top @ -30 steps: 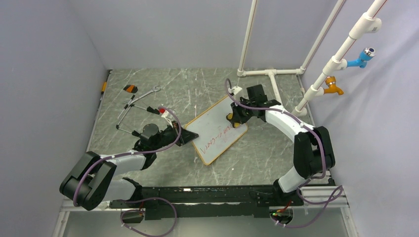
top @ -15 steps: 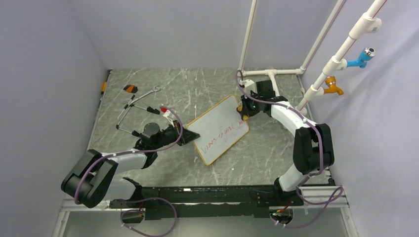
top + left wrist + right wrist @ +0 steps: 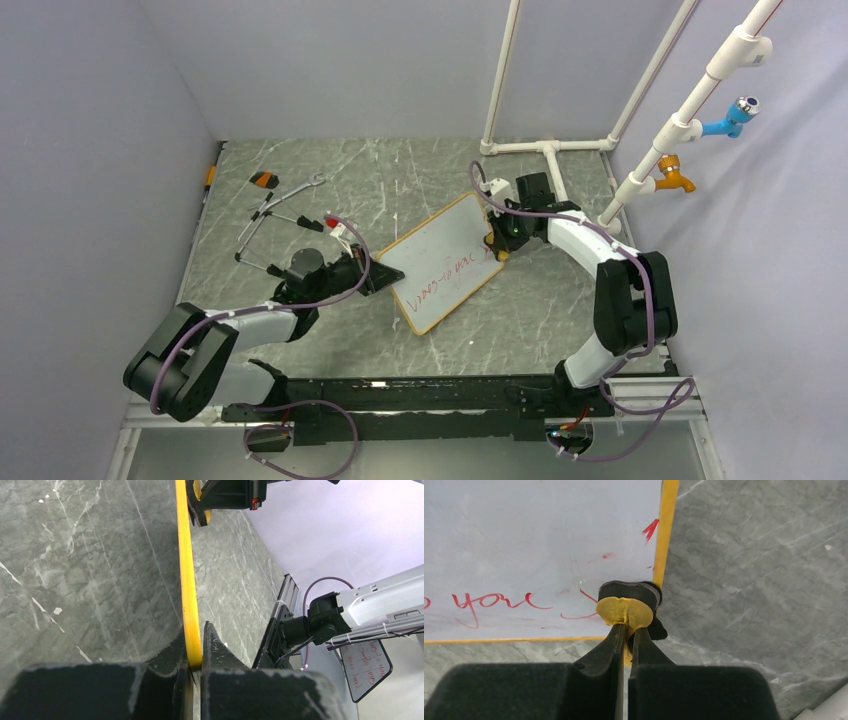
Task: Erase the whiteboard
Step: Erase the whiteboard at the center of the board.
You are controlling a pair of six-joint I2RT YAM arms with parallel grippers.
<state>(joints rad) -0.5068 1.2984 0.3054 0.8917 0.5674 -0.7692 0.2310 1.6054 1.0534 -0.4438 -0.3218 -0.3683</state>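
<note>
One grey marble bench point(image 3: 400, 180) fills my overhead view, and two arms reach in from 6 o'clock. One whiteboard point(image 3: 440, 262) is held tilted above the bench's centre, turned diagonally, with red handwriting across its lower half. There are two claws. My left claw point(image 3: 194, 645) is clenched on the board's yellow frame at its 9 o'clock corner. The left wrist camera shows that grip, with the frame edge-on between the fingers. My right claw point(image 3: 626, 635) sits at the 3 o'clock corner, clenched on one small yellow-and-black eraser pad point(image 3: 626, 602). The right wrist camera shows the pad, at the frame's inner edge beside red strokes.
</note>
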